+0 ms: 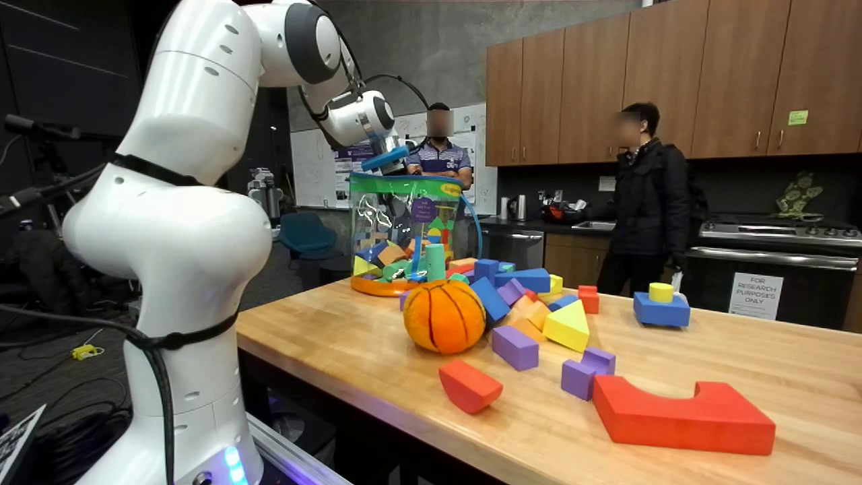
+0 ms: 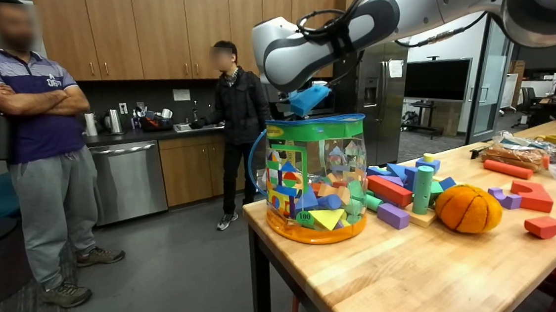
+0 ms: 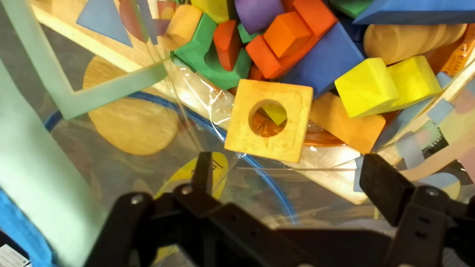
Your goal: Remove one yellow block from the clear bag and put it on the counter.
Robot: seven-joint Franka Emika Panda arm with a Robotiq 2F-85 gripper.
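Note:
The clear bag stands upright on the wooden counter in both exterior views (image 1: pixel 404 185) (image 2: pixel 317 133), with mixed blocks in its lower part. The counter (image 1: pixel 323 330) also shows in an exterior view (image 2: pixel 447 268). My gripper (image 3: pixel 287 167) points down through the bag's open top, fingers wide apart with nothing between them. Two yellow blocks (image 3: pixel 365 89) (image 3: pixel 413 81) lie side by side in the bag, ahead of the right finger in the wrist view. A yellow block shows through the bag's wall (image 2: pixel 325 218). The fingers are hard to make out in the exterior views.
In the bag, a wooden square block with a hole (image 3: pixel 269 120) lies near the fingers; a blue block (image 3: pixel 326 59) lies beside the yellow ones. On the counter are an orange ball (image 1: pixel 444 316), a red arch (image 1: pixel 683 417), a yellow wedge (image 1: pixel 568 327) and several loose blocks. Two people stand behind.

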